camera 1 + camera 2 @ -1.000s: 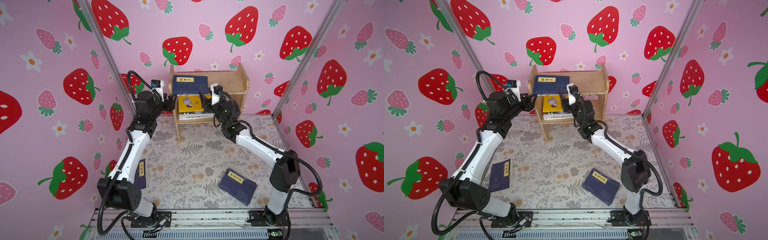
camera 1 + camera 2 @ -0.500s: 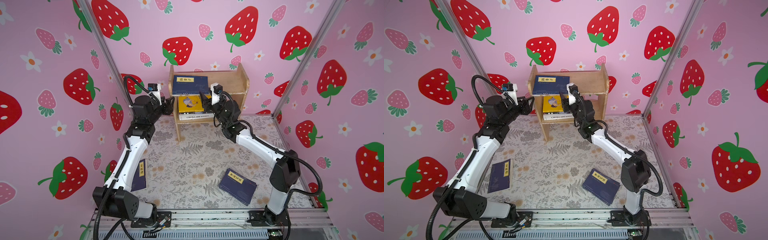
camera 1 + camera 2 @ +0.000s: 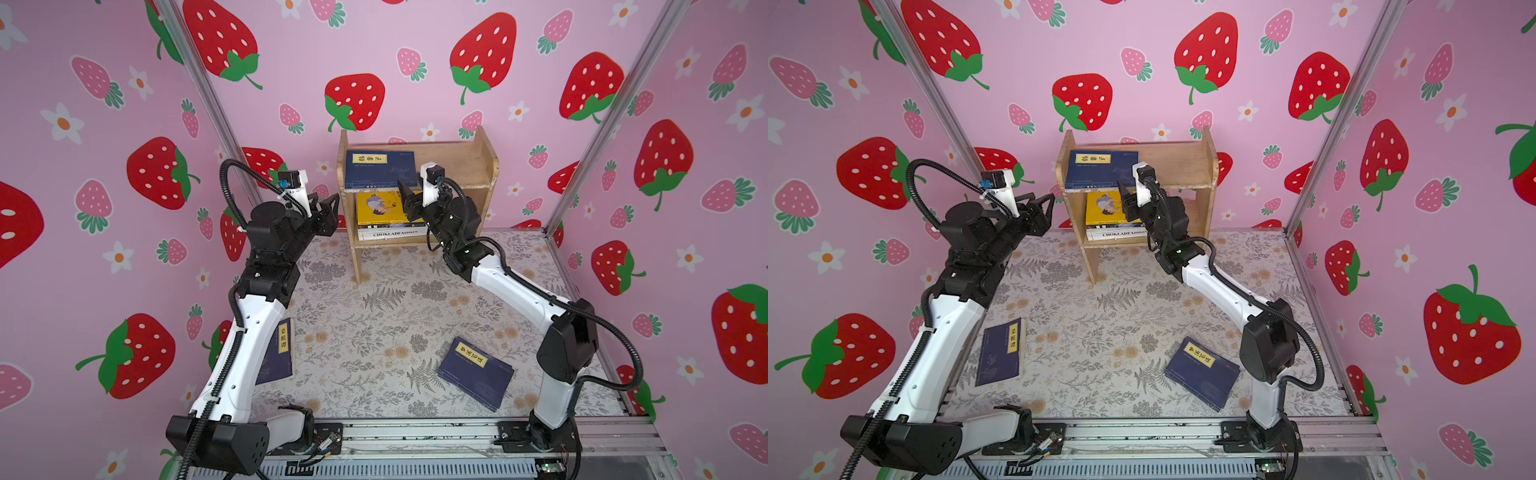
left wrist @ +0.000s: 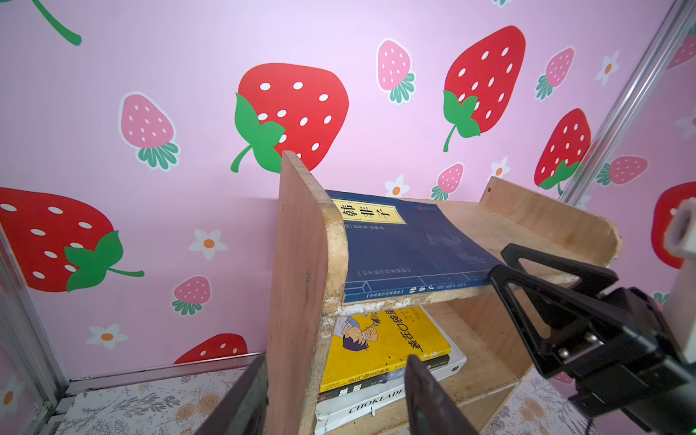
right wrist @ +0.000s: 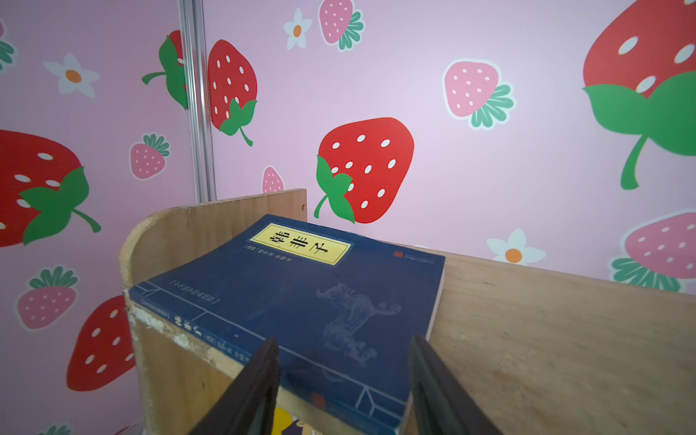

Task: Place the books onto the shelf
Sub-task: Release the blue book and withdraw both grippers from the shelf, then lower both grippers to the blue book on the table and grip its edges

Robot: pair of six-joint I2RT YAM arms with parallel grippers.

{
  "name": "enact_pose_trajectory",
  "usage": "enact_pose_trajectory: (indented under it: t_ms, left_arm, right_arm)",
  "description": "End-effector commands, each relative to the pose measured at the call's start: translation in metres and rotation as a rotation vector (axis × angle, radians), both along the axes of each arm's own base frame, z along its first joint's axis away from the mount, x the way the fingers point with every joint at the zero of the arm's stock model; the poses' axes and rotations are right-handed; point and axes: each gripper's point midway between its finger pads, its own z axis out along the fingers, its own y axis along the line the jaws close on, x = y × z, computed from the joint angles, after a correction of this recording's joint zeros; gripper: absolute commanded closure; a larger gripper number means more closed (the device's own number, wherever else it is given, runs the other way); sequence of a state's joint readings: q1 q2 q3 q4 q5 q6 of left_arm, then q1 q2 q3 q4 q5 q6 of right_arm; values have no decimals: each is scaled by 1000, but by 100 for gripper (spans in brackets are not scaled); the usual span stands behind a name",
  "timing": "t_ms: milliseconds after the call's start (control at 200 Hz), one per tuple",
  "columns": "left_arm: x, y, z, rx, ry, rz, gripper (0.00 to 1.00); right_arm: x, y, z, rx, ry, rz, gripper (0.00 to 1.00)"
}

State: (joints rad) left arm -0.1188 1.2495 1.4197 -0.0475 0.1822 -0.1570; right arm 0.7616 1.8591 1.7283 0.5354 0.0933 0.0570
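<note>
Where strawberry walls (image 3: 291,62) enclose, floral mat (image 3: 374,316) bears books (image 3: 476,374).

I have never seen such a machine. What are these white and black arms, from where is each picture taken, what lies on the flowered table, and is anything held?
These are two robot arms fixed at the edge of a table. Each ends in a two-fingered clamp: the left end effector and the right end effector. Two pictures look down on the whole scene. The other two come from a camera on each wrist.

A wooden shelf stands on the table. A navy book lies on its upper tier. Below is a stack with a yellow book on top and a white book lowest. Two more navy books lie on the table. Both end effectors are open and hold nothing.
</note>
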Motion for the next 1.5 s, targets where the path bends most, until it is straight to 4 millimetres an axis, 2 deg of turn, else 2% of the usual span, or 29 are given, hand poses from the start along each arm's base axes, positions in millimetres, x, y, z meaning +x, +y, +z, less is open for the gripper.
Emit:
enact_pose_trajectory:
  t_ms: [0,140,240,335,435,560,635,725,800,905,1040,1221,1281,1391,1491]
  left_arm:
    - [-8,7,5,6,-20,29,41]
    - [-14,8,2,-10,-8,30,36]
    - [-23,9,-3,-39,16,33,23]
    - [-35,4,-14,-75,54,-6,15]
    - [-42,-4,-39,-150,129,-52,8]
    - [-50,-36,-83,-235,272,-182,3]
    - [-61,-63,-111,-199,350,-245,1]
    - [-71,-84,-143,-167,437,-263,1]
    - [-79,-107,-167,-204,505,-342,1]
    - [-96,-150,-202,-226,638,-486,1]
    - [-125,-203,-252,-175,815,-623,1]
    - [-165,-263,-311,-148,1015,-786,2]
    - [-173,-277,-328,-133,1065,-806,3]
    - [-188,-301,-347,-112,1129,-866,5]
    - [-199,-315,-367,-69,1179,-880,7]
  right_arm:
    - [-11,-12,16,20,-25,-18,36]
    - [-28,-36,31,32,-40,-58,19]
    - [-41,-62,38,16,-25,-115,14]
    - [-55,-89,34,-18,35,-173,11]
    - [-66,-122,12,-44,160,-257,9]
    - [-77,-164,-45,-91,375,-392,4]
    - [-89,-189,-82,-127,493,-474,3]
    - [-108,-212,-130,-147,646,-520,2]
    - [-128,-223,-172,-123,780,-515,2]
    - [-158,-231,-234,-56,980,-478,3]
    - [-197,-246,-298,30,1208,-488,12]
    - [-235,-269,-330,174,1317,-486,22]
    - [-243,-276,-339,185,1341,-498,25]
    - [-258,-290,-355,159,1396,-555,27]
    - [-271,-295,-373,126,1457,-575,30]
